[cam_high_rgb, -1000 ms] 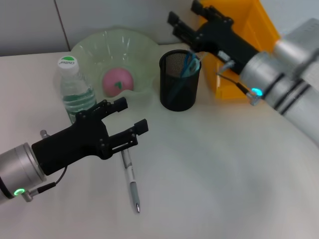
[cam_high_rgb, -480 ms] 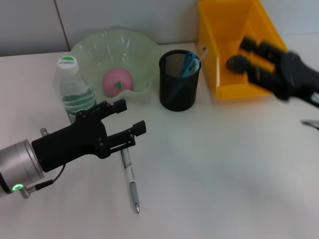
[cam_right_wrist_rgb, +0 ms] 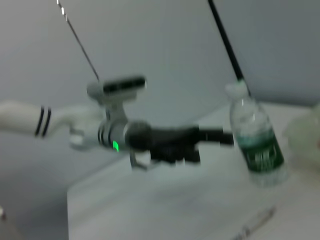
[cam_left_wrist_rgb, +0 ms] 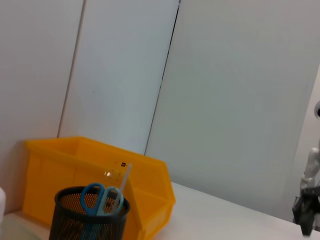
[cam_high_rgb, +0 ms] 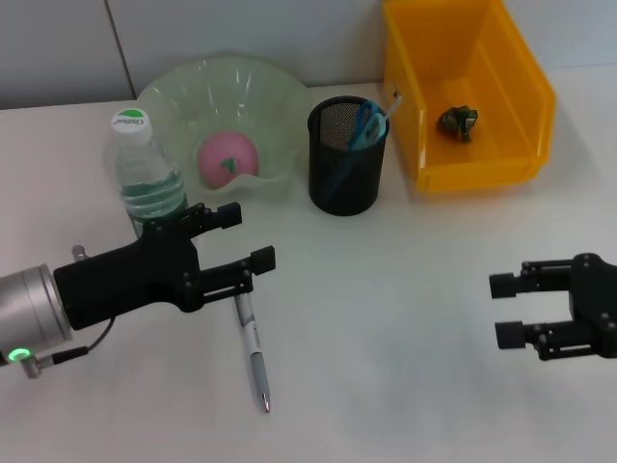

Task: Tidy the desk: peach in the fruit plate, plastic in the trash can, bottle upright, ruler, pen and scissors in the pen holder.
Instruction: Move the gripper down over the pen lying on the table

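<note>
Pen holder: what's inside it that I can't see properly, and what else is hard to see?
- Pen holder, head view: its mesh wall hides the lower part of the scissors; the ruler can't be confirmed.
- Pen, head view: its top is covered by the left end effector.
- Trash can, head view: the scrap inside is too small to identify.

White desk (cam_high_rgb: 405,289) — pen (cam_high_rgb: 253,350), bottle (cam_high_rgb: 147,178), bin (cam_high_rgb: 472,106)

L arm reaches in from the left edge, silver wrist w/ green light, black left gripper (cam_high_rgb: 236,236) held level, fingers spread apart, nothing between them. Right gripper (cam_high_rgb: 508,310) low at the right edge, pointing toward the left, fingers apart too, empty; its arm mostly out of frame.
</note>
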